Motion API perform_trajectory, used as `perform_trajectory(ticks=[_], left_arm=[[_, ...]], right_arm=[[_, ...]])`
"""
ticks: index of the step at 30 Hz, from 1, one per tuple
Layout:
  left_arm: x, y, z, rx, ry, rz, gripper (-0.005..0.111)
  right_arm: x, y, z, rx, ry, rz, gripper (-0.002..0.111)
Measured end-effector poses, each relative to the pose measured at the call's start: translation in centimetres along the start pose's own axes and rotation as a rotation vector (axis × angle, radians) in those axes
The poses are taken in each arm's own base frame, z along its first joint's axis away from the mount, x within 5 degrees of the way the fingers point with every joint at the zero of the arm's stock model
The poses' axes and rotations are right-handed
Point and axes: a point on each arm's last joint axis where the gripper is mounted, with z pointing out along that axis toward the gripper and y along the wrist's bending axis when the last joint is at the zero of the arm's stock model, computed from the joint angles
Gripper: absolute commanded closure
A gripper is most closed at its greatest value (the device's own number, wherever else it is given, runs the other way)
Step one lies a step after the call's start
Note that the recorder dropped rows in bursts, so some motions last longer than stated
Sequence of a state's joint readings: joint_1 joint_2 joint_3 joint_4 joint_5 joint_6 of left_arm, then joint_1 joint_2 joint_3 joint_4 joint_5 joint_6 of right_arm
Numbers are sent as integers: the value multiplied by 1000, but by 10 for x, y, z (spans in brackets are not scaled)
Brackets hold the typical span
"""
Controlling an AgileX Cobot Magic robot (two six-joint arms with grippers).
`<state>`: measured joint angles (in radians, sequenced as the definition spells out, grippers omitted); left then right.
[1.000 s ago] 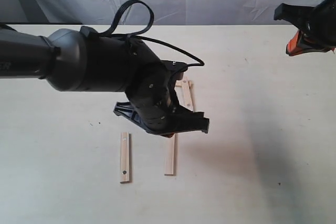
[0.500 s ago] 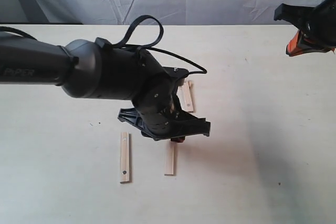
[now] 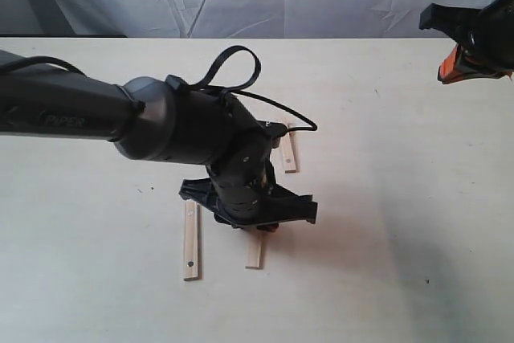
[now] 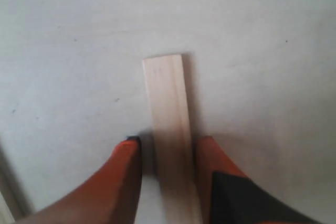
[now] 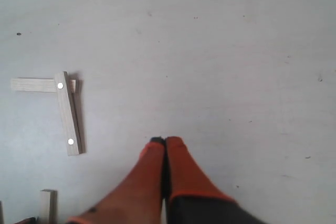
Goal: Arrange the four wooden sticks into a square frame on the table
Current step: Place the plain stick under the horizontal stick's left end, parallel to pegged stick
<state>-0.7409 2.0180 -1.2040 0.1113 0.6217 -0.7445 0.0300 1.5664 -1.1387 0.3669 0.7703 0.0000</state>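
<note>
Left gripper (image 4: 169, 140) released; pale flat wooden slat (image 4: 165, 93) lies between its jaws. Right gripper (image 5: 165, 141) clenched, jaws pressed together.

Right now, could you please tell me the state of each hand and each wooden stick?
Left hand: open, straddling the middle stick.
Middle stick: flat on the table, ungripped.
Right hand: shut, empty.
Lone stick: flat, untouched.
Crossing stick: overlapping the fourth stick, forming an L.
</note>
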Motion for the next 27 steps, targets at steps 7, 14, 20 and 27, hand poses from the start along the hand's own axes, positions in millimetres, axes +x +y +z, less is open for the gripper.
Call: perform_trajectory(ticks=[7, 14, 20, 27], left_arm=[[0, 1, 1, -20, 8, 17, 107], [-16, 2, -12, -33, -32, 51, 107], [-71, 23, -47, 21, -210, -32, 107], [-102, 58, -44, 24, -280, -127, 107]], right_arm=[[0, 0, 0, 0, 0, 0, 108], [0, 0, 0, 0, 0, 0, 108], [0, 0, 0, -2, 0, 2, 108], [0, 1, 0, -5, -2, 6, 108]])
